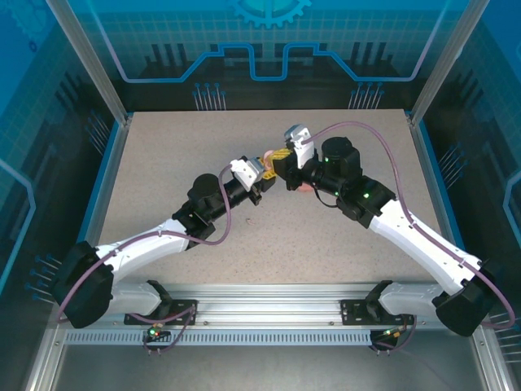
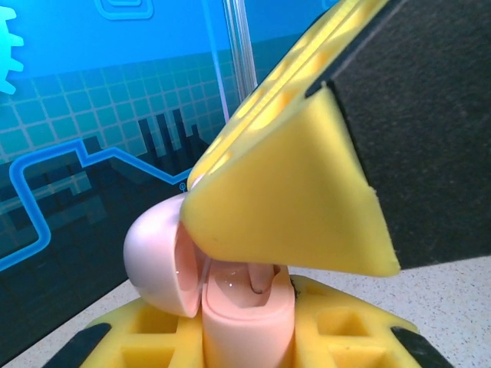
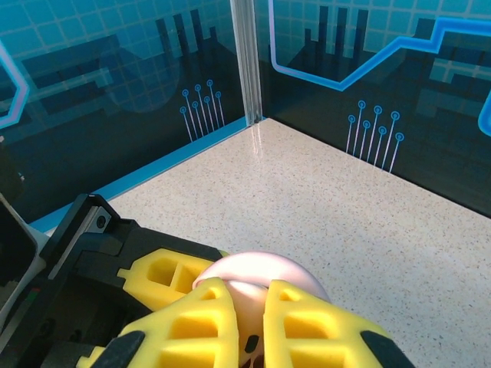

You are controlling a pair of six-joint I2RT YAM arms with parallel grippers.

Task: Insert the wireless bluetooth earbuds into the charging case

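Holding the case up off the worktop so the other arm can load it

The left gripper clamps it upright, lid flipped open. The right gripper noses in from above, fingers nearly together, can't tell if they're pinching anything. A pale bud seems to be seated inside.

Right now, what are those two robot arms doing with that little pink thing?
The left gripper holds a pale pink charging case up over the table, its lid flipped open. The right gripper crowds the opening with its yellow fingers. A pinkish earbud sits in the case, so it's probably being pushed in.
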